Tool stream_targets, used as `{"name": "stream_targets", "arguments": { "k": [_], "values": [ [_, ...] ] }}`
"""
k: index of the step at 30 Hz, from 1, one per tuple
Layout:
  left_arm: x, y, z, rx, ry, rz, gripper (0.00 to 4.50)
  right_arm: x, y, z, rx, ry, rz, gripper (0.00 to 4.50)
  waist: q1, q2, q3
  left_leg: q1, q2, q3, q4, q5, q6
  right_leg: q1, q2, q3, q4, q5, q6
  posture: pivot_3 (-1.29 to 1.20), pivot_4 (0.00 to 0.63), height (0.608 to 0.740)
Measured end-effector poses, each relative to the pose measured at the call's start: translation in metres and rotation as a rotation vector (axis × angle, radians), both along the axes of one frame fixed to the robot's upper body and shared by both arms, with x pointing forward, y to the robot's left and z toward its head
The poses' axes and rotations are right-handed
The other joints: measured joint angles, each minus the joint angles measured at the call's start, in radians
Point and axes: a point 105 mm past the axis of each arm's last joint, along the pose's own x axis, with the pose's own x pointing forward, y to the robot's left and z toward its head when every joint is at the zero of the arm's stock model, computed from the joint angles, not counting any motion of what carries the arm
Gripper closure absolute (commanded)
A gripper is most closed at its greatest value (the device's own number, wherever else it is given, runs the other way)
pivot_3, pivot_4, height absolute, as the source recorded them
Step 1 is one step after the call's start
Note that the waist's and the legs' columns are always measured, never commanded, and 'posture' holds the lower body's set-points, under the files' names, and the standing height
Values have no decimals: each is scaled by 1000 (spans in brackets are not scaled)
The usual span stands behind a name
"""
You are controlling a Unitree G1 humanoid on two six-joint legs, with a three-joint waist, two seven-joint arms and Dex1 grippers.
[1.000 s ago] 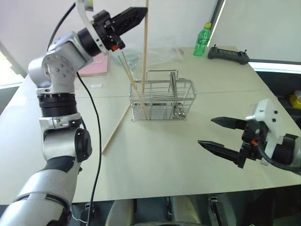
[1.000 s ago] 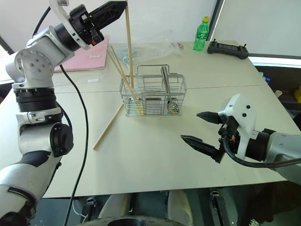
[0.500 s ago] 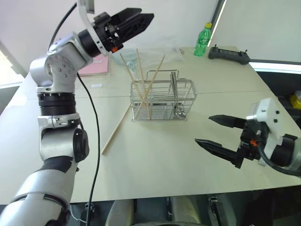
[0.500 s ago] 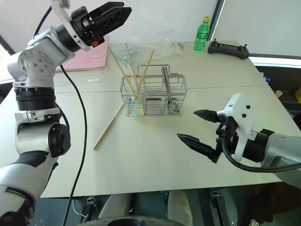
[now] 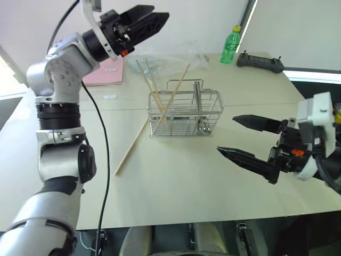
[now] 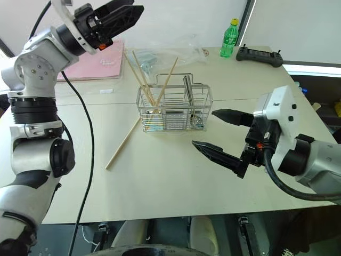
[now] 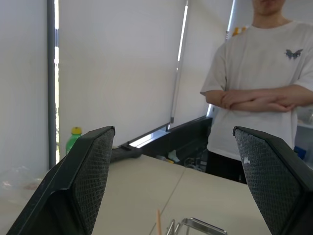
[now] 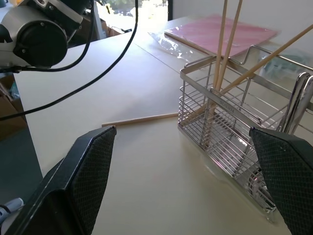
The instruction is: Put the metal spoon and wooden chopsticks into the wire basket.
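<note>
The wire basket [image 5: 184,114] stands mid-table. Three wooden chopsticks [image 5: 155,90] lean crossed in its left compartment, tips sticking out above the rim. One more chopstick [image 5: 132,146] lies flat on the table, slanting away from the basket's front left corner. A shiny piece that looks like the metal spoon [image 6: 198,121] sits low in the right compartment, partly hidden by the wires. My left gripper [image 5: 160,15] hangs high above and left of the basket, open and empty. To the basket's right, my right gripper [image 5: 226,134] is open and empty, fingers pointing toward it.
A green bottle [image 5: 229,45] and a black controller [image 5: 258,61] sit at the far right of the table. A pink folder [image 5: 106,74] and a clear plastic bag [image 5: 176,58] lie behind the basket. A person [image 7: 264,98] with crossed arms stands beyond the table.
My left gripper opened and let go of the upright chopstick, which dropped into the basket and now leans to the right. My right gripper rose slightly, still open.
</note>
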Motion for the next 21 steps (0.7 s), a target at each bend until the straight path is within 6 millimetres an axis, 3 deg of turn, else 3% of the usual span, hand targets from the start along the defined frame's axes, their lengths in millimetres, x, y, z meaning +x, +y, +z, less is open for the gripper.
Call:
{"name": "stream_targets", "arguments": {
  "k": [9, 14, 15, 21],
  "values": [
    [-13, 49, 44, 7, -61, 134, 427, 1, -2, -4, -4, 17, -7, 0, -4, 0, 0, 1, 0, 0, -1, 0, 0, -1, 0, 0, 1, 0, 0, 0, 150, 722],
    [-5, 91, 25, 258, -35, 302, 427, 1, -5, -10, -12, 45, -8, 0, -4, 0, 0, 1, 0, 0, -1, 0, 0, -1, 0, 0, 0, -1, -1, 0, 150, 722],
    [0, 97, 18, 304, -10, 330, 202, 2, -6, -10, -15, 43, -10, 0, 0, 0, 0, 1, 0, 0, -1, 0, 0, 0, 0, 0, 0, -1, -1, 0, 150, 722],
    [17, 123, -27, 507, 129, 386, 202, 3, -8, -11, -22, 40, -15, 0, 0, -1, 0, -1, 1, 1, -1, 0, 0, -1, -1, 0, -2, -1, -1, 0, 150, 722]
  ]
}}
